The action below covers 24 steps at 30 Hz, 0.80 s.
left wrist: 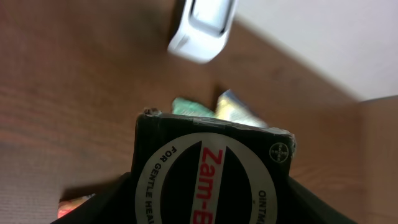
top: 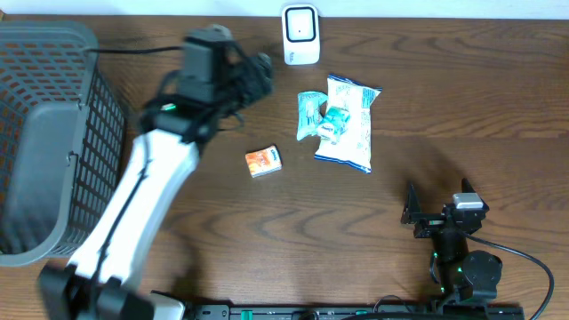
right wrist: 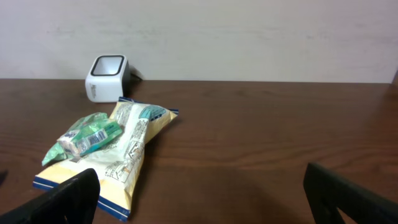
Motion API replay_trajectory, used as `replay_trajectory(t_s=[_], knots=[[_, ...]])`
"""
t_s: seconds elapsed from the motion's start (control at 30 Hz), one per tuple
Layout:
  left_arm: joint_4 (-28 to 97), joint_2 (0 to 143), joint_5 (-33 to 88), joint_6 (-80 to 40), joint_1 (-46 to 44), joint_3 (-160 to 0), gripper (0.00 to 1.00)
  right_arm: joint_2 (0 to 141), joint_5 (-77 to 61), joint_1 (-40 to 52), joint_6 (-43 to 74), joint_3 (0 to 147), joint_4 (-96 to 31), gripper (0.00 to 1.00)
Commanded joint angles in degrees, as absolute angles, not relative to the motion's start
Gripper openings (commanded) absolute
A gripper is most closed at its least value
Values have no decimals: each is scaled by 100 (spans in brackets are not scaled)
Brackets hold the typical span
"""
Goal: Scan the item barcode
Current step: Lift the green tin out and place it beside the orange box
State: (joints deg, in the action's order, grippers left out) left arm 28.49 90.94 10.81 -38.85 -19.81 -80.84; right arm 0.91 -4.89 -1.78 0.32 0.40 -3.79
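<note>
My left gripper (top: 247,78) is shut on a black box (left wrist: 211,168) with a white ring and red "Zam-B" lettering; its fingers (left wrist: 99,205) press on the box's two sides. In the overhead view the box (top: 263,69) hangs just left of the white barcode scanner (top: 300,34), which stands at the table's far edge. The scanner (left wrist: 202,28) sits above and beyond the box in the left wrist view. No barcode shows on the box's visible face. My right gripper (top: 418,213) rests open and empty near the front right, and the right wrist view also shows the scanner (right wrist: 106,78).
A white and blue snack bag (top: 348,124) lies right of centre with a green packet (top: 313,116) on it. A small orange box (top: 263,161) lies mid-table. A grey mesh basket (top: 44,133) fills the left side.
</note>
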Motion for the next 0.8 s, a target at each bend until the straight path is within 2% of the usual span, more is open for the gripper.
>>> replay_trajectory(t_s=[0.0, 0.33, 0.37, 0.4, 0.53, 0.6, 0.77], knots=[[2832, 9679, 436, -3771, -2268, -8068, 63, 75, -464, -145, -49, 32, -403, 99], [2757, 10932, 21, -3771, -2425, -8068, 65, 75, -467, -145, -49, 32, -403, 99], [2759, 10967, 21, -3774, -2425, -8068, 72, 75, -464, -145, -49, 32, -403, 99], [2759, 11008, 21, -3771, -2425, -8068, 74, 75, -464, -145, -49, 32, -403, 99], [2729, 11037, 93, -3774, -2425, -8068, 77, 75, -464, -145, -49, 32, -403, 99], [2674, 11037, 193, -3771, -2425, -8071, 81, 75, -464, -145, -47, 32, -403, 99], [2720, 10748, 252, -3647, -2390, -8130, 82, 75, -464, -145, -49, 32, -403, 99]])
